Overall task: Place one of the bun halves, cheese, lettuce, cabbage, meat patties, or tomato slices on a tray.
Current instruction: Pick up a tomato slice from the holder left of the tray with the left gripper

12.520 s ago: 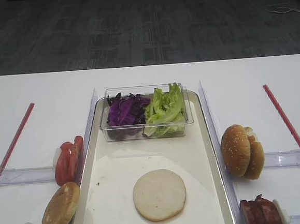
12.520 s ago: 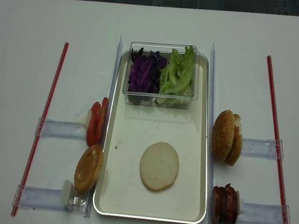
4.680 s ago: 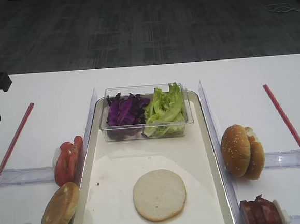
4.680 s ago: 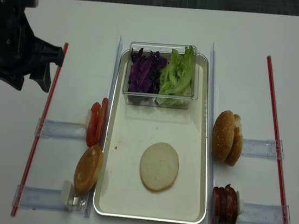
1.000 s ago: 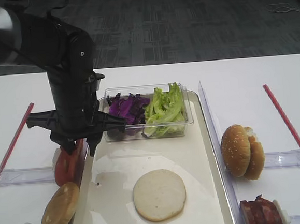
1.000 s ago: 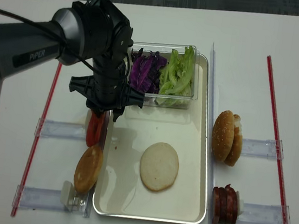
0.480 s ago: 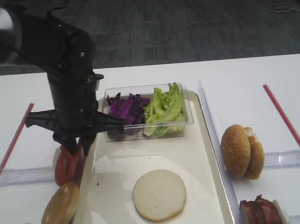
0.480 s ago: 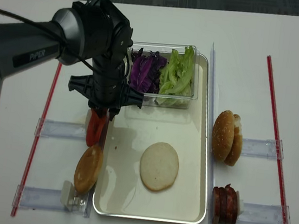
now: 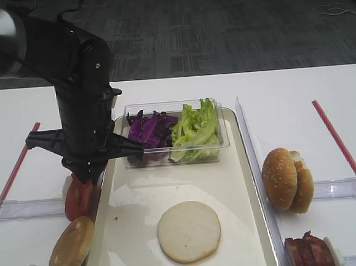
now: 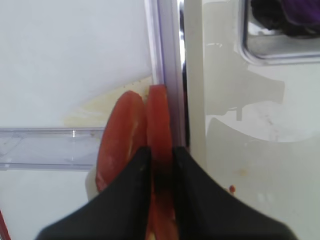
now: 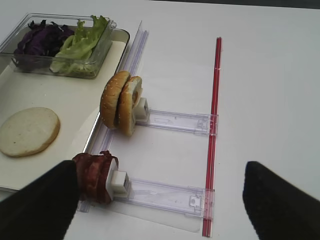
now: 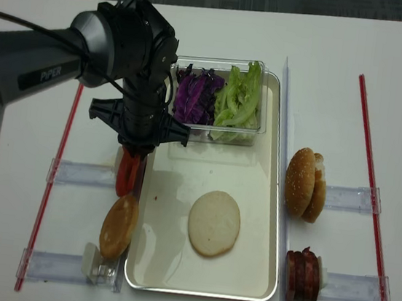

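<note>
Two red tomato slices stand on edge in a clear rack left of the tray. My left gripper comes down from above, shut on the tomato slice nearest the tray rim; from outside, the gripper hides the slices' tops. A flat pale bun half lies on the tray floor. My right gripper hangs open off to the near right of the meat patties' rack. No cheese shows.
A clear tub at the tray's far end holds purple cabbage and green lettuce. A domed bun leans in the near left rack. Two buns stand in the right rack. Red strips lie on both outer sides.
My left gripper has come across and down to the tomato slices and its jaws have narrowed from wide apart to pinching the slice nearest the tray.
</note>
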